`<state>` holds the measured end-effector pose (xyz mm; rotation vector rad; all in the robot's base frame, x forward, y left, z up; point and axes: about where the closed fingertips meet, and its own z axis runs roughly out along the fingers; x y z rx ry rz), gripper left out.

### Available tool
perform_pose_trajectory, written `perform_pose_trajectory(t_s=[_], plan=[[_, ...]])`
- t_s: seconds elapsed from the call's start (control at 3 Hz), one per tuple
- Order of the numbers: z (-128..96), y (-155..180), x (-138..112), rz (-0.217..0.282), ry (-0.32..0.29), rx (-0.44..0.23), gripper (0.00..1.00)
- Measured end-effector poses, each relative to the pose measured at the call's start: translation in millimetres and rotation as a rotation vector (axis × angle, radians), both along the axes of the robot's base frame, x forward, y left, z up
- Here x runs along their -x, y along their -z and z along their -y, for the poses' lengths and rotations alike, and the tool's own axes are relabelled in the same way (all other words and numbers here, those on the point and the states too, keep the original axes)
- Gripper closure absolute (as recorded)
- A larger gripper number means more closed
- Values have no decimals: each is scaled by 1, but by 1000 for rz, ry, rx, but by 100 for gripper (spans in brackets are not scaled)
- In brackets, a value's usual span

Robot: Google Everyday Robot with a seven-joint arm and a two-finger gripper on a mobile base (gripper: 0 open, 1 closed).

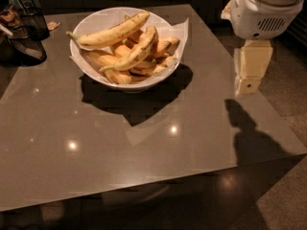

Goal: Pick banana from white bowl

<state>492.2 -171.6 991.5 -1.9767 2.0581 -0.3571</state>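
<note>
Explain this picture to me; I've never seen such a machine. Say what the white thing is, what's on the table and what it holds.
One camera looks down on a brown table. The white casing at upper right is a robot arm; the beige piece hanging below it is its gripper, near the table's right edge, touching nothing. On the table stands a white bowl of bananas. The curved, speckled banana lying on top is the one to pick. Nothing is held yet.

Yellow banana (pixel 136 52) w/ brown speckles, white bowl (pixel 144 83), cream pincer (pixel 249 75) at grey table (pixel 144 157) edge
</note>
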Motion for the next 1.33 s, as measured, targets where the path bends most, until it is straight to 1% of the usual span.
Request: perform_pose_trajectory(t_s=[0.33,0.67,1.0,1.33], plan=[[-7,-16,-18,78,-68,31,0],[-26,-23,-39,120,-193,79,0],[-56,-27,-60,153,-305,114,0],[-58,-28,-60,156,-312,116,0]])
